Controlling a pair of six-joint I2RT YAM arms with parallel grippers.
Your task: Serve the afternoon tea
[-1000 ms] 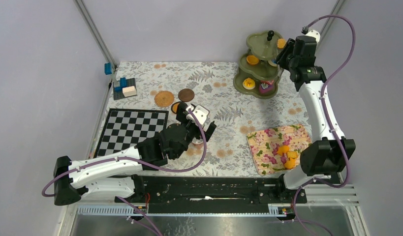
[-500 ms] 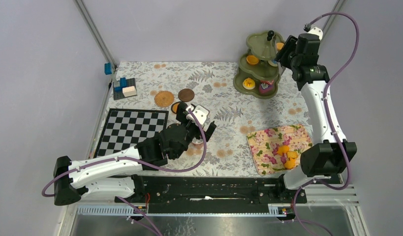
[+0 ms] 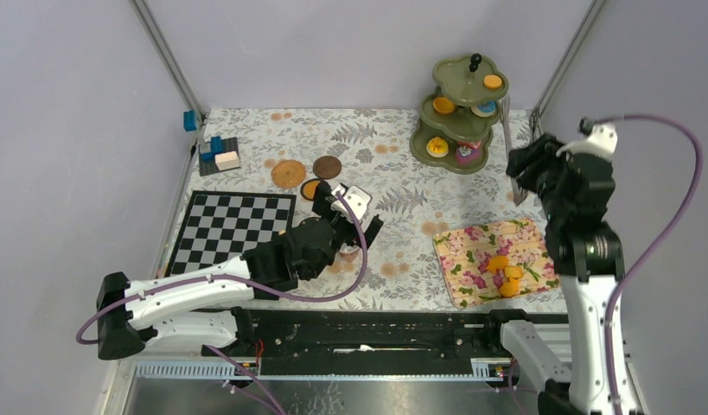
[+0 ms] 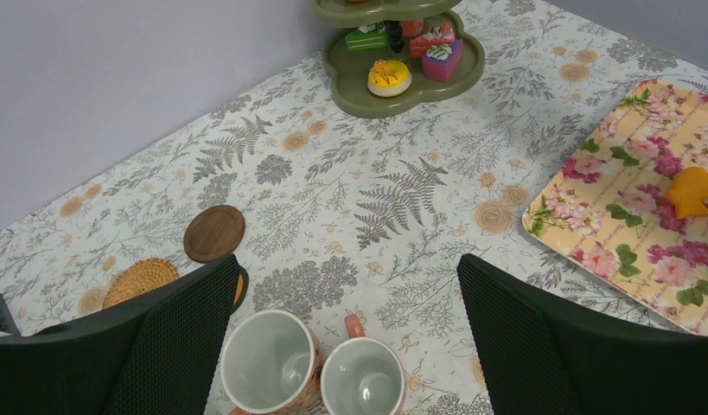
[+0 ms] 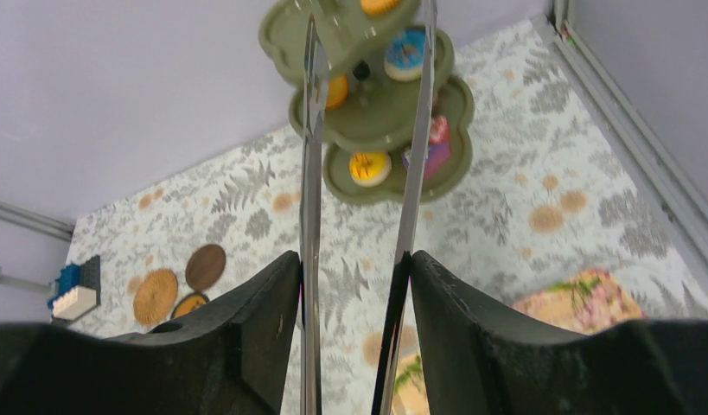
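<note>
At the back right, the olive-green three-tier stand [image 3: 458, 76] rests on the fern-patterned table [image 4: 402, 199], well ahead of both pairs of fingers. Its top tier carries one orange donut [image 3: 493, 81]. The middle tier carries one orange piece [image 3: 443, 105] and one blue-iced donut [image 3: 484, 108]. The bottom tier, as the left wrist view shows it, carries five items: a yellow-iced donut [image 4: 389, 78], a green cake [image 4: 367, 39], a red-and-white cake [image 4: 432, 35], a pink cake [image 4: 443, 60] and a reddish piece behind, beside the post.

Two pinkish mugs [image 4: 271, 363] [image 4: 361, 380] stand upright, empty and side by side, directly below the gap between the left fingers. Just beyond the left-hand finger lie a dark brown coaster [image 4: 214, 233] and a woven coaster [image 4: 141, 281]. An orange-brown disc [image 3: 309, 188] is half hidden by that finger, and whether it is a coaster or a mug cannot be told.

The left gripper [image 4: 347, 264] is spread wide and grasps nothing. The right gripper [image 5: 354, 259] is clenched on a pair of metal tongs [image 5: 310, 173], whose two blades reach forward toward the stand.

To the near side of the right fingers, the floral cloth [image 3: 480, 246] bears what look like three orange pieces [image 3: 499, 263]. A chessboard [image 3: 233, 229] lies beside the left arm, with blue blocks [image 3: 217, 149] beyond it.
</note>
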